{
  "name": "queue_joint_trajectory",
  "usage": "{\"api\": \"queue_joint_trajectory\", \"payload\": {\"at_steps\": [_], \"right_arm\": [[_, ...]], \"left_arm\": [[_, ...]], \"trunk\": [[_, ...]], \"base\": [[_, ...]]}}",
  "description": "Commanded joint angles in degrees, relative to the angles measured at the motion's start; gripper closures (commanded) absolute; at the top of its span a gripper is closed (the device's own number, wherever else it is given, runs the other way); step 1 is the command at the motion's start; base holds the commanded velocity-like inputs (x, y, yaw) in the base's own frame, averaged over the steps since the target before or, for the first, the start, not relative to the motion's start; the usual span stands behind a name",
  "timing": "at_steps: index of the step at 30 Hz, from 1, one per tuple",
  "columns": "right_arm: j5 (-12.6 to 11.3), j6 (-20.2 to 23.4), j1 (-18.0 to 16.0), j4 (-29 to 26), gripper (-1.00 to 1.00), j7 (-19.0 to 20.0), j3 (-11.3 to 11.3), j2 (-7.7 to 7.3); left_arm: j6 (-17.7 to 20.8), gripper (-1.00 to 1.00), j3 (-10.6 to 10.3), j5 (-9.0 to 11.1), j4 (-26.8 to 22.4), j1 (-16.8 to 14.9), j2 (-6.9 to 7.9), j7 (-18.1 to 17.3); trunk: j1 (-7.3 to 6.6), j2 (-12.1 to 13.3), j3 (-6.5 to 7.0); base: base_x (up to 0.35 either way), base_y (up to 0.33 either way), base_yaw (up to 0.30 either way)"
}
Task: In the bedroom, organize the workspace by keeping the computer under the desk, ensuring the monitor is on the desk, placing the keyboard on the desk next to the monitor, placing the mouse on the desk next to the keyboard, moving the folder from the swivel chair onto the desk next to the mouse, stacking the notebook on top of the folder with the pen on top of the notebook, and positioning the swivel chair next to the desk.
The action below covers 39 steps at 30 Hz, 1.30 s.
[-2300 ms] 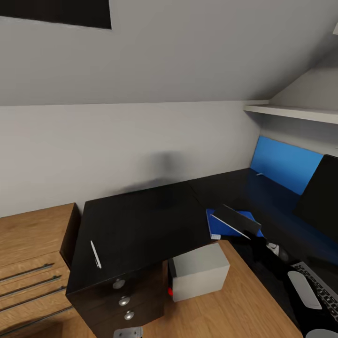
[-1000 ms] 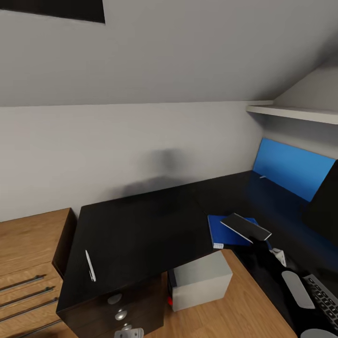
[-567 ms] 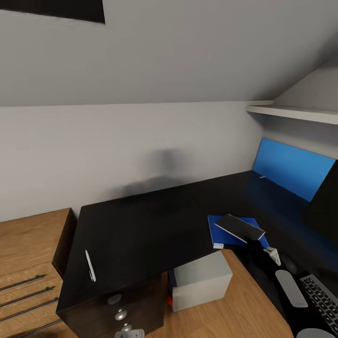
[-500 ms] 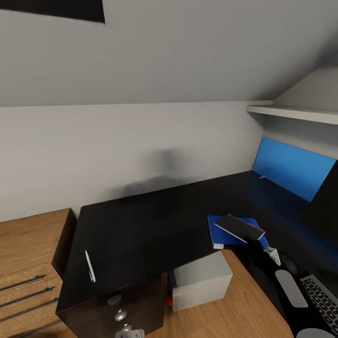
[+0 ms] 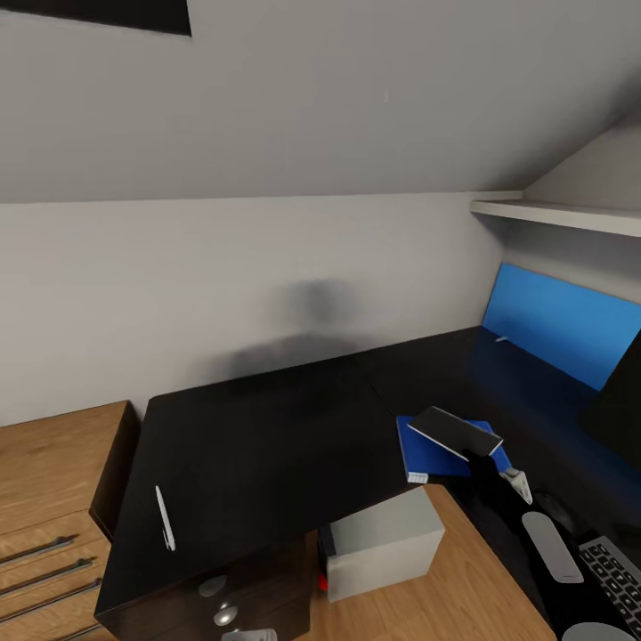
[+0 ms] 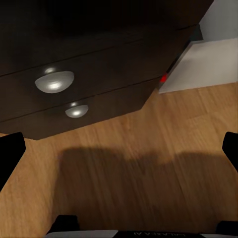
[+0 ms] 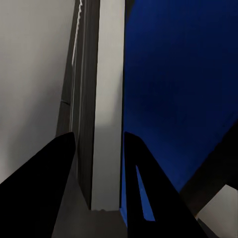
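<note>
Your right gripper (image 7: 96, 163) pinches the thin grey notebook (image 5: 455, 432) above the one blue folder (image 5: 418, 445); left wrist shows two silver knobs (image 6: 54, 81), left gripper (image 6: 119, 148) spread.

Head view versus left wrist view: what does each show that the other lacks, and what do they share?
Head view: the desk with its black top, the pen lying on it, the notebook over the blue folder. Left wrist view: the left tool, open, with a shadow beneath it. Both: the drawer unit's silver knobs, the grey computer, the oak floor.
</note>
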Motion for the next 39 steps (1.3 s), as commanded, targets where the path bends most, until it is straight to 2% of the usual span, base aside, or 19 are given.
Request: {"api": "queue_joint_trajectory", "payload": {"at_steps": [1,14,15,39], "right_arm": [[-0.28,0.36,-0.04,0.00,1.00,0.17,-0.18,0.02],[-0.28,0.35,-0.04,0.08,1.00,0.07,-0.22,0.02],[-0.28,0.34,-0.04,0.09,-1.00,0.07,-0.22,0.02],[-0.36,0.34,-0.04,0.18,-1.00,0.08,-0.23,0.04]], "left_arm": [[0.26,-1.00,-0.17,0.11,-0.11,-0.08,0.05,0.40],[0.28,-1.00,-0.17,0.11,-0.11,-0.07,0.05,0.41],[0.28,-1.00,-0.17,0.11,-0.11,-0.06,0.05,0.41],[0.31,-1.00,-0.17,0.11,-0.11,-0.06,0.03,0.39]], "trunk": [[0.00,-0.04,-0.06],[0.00,-0.04,-0.06],[0.00,-0.04,-0.06],[0.00,-0.04,-0.06]], "base": [[0.002,0.000,0.000],[0.000,0.000,0.000],[0.000,0.000,0.000],[-0.027,-0.043,0.000]]}}
